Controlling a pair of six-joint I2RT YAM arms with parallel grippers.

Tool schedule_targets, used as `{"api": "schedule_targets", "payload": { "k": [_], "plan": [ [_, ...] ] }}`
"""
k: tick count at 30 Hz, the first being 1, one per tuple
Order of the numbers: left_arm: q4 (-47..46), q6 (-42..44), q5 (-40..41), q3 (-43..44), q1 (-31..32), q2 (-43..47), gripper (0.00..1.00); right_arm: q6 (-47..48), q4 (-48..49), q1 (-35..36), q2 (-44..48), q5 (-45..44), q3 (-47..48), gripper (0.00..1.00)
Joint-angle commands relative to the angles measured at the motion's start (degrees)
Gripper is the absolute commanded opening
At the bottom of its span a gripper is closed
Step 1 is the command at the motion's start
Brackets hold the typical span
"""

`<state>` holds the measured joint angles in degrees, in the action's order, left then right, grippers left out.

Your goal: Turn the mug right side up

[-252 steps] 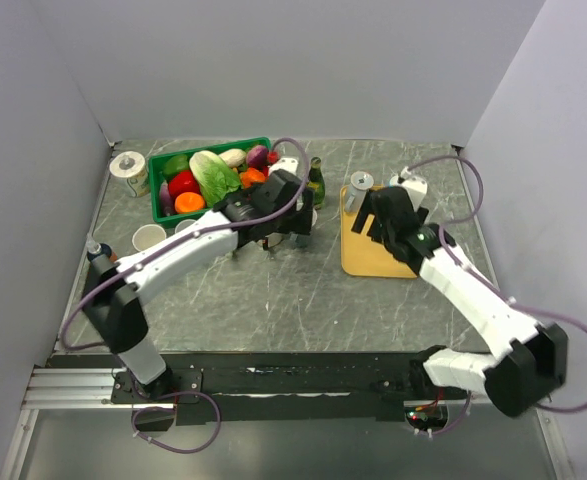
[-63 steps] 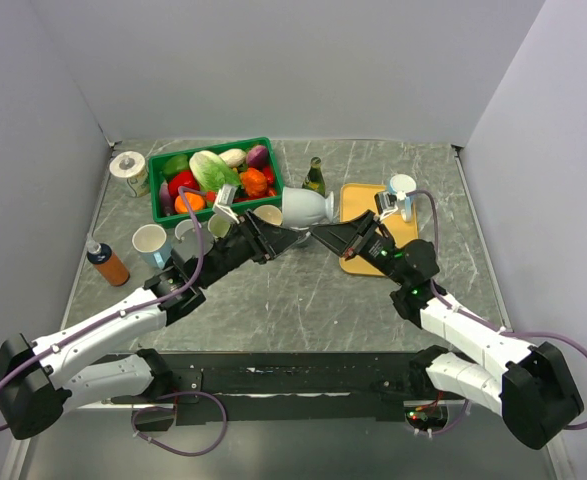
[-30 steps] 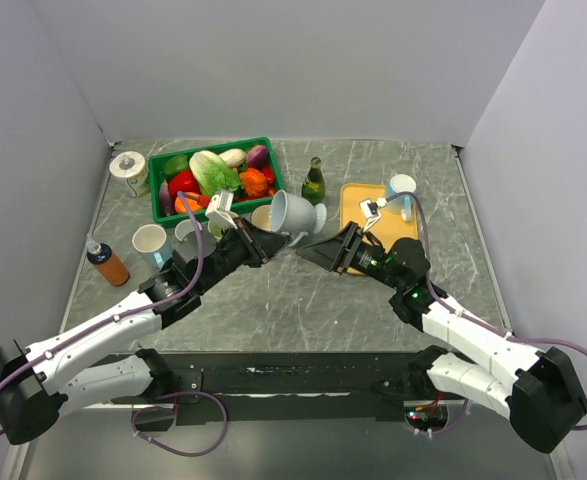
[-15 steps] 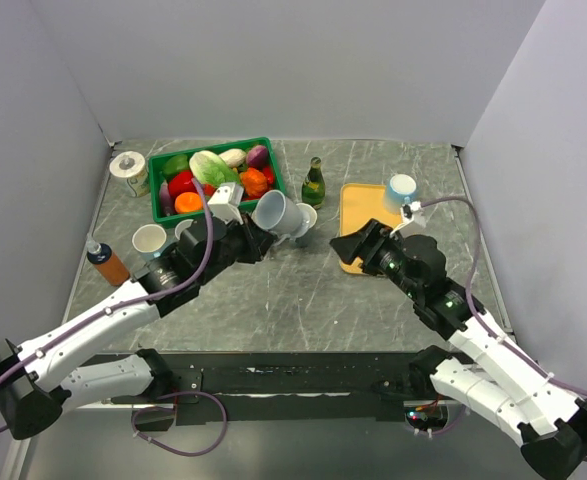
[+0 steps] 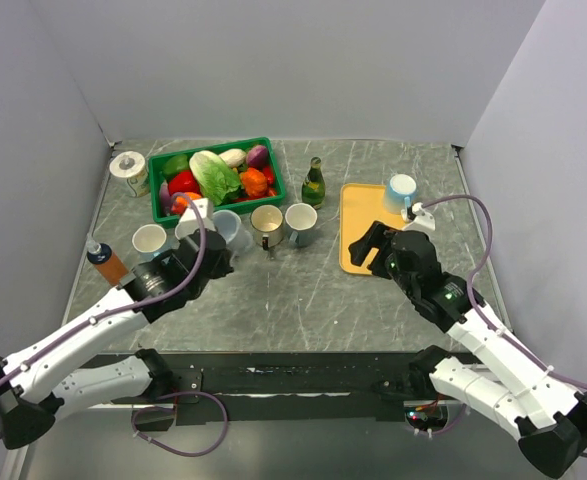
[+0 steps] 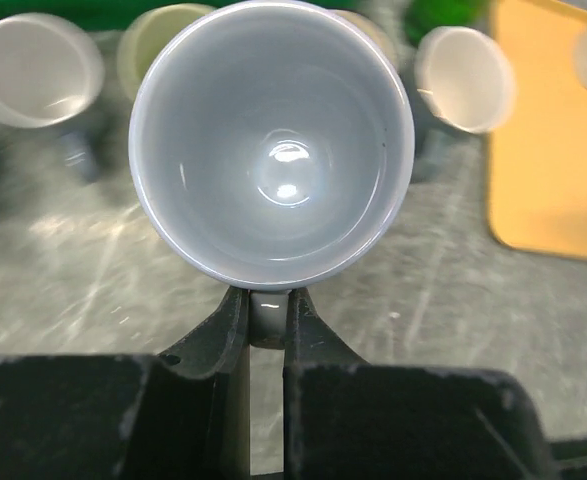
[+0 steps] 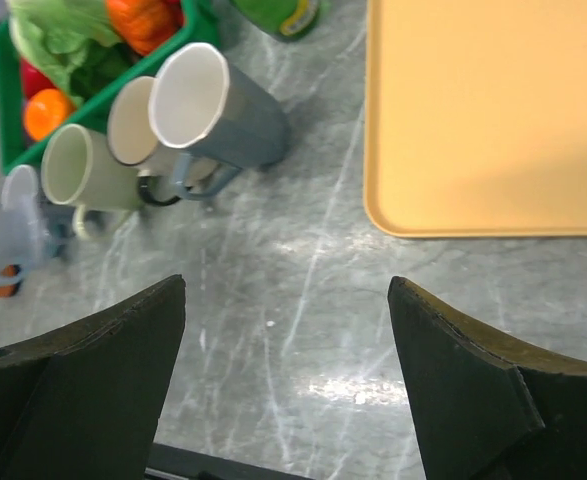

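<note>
The mug (image 6: 271, 140) is pale grey-blue and stands mouth up, its empty inside facing the left wrist camera. My left gripper (image 6: 265, 300) is shut on the mug's handle, which shows between the two black fingers. From above, the mug (image 5: 225, 228) sits in the middle of a row of mugs, with the left gripper (image 5: 210, 242) just in front of it. I cannot tell whether it rests on the table. My right gripper (image 5: 368, 243) hovers at the orange tray's near left corner, open and holding nothing; in its own view the right gripper (image 7: 285, 300) spans bare table.
Two more upright mugs (image 5: 266, 224) (image 5: 300, 222) stand beside the held one. A green crate of vegetables (image 5: 163, 195), a green bottle (image 5: 314, 183), an orange tray (image 5: 358, 205) with a pale blue cup (image 5: 400, 190), a white cup (image 5: 149, 240) and an orange bottle (image 5: 106, 265) surround them.
The left arm swung the mug left, turning its mouth upward. The right gripper let go of the mug, opened wide and drew back toward the tray.
</note>
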<state>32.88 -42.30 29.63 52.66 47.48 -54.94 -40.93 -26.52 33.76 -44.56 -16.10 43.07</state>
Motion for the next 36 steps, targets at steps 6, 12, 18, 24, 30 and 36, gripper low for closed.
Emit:
{"api": "schedule_targets", "payload": {
  "k": [6,12,18,24,30,36],
  "plan": [
    [17.20,-22.62,13.26,-3.88,0.15,4.75,0.01,1.81,0.59,-1.50,-2.29,-1.75,2.28,0.89],
    [20.73,-28.09,14.40,-6.69,0.15,0.63,0.01,1.73,0.68,-3.08,-3.96,0.45,2.81,0.89],
    [21.08,-30.91,15.20,-8.98,0.24,-3.24,0.01,1.81,1.12,-4.84,-4.05,2.47,1.85,0.89],
    [15.11,-28.71,13.27,-13.02,0.33,-3.16,0.01,1.99,2.97,-6.60,-4.31,4.67,0.61,0.89],
    [15.28,-29.15,12.83,-13.47,0.33,-4.74,0.01,2.17,3.14,-8.62,-5.37,6.60,0.44,0.90],
    [18.79,-32.49,12.30,-12.24,0.33,-7.55,0.11,2.96,6.48,-9.68,-4.67,8.89,-2.28,0.98]
  ]
}}
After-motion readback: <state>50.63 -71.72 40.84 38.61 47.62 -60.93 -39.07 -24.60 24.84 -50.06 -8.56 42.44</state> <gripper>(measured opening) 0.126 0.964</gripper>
